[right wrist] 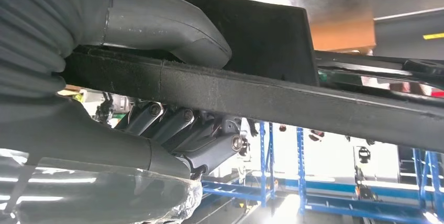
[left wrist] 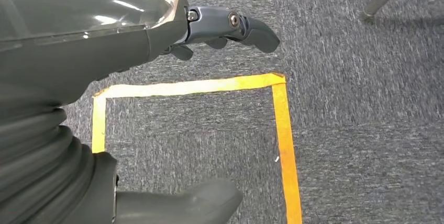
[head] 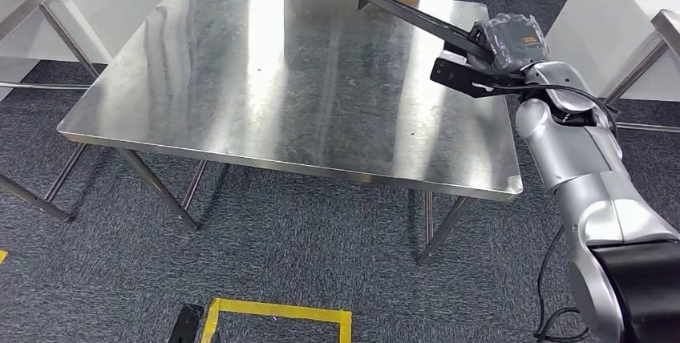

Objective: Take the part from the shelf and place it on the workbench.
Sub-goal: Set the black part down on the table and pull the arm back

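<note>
We found the part (head: 417, 18), a long black bracket, off the shelf and held over the workbench (head: 240, 94) at its 2 o'clock corner, apparently not yet set down. The right hand (head: 509, 42) gripped its near end, thumb (right wrist: 173, 30) on one face and fingers (right wrist: 178, 130) curled on the other. We judged placement and release outstanding. The left hand (left wrist: 225, 30) hung above the floor, fingers loosely apart, holding nothing.

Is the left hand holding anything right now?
No. In the left wrist view the left hand hangs over the grey carpet and yellow tape with nothing in its fingers.
</note>
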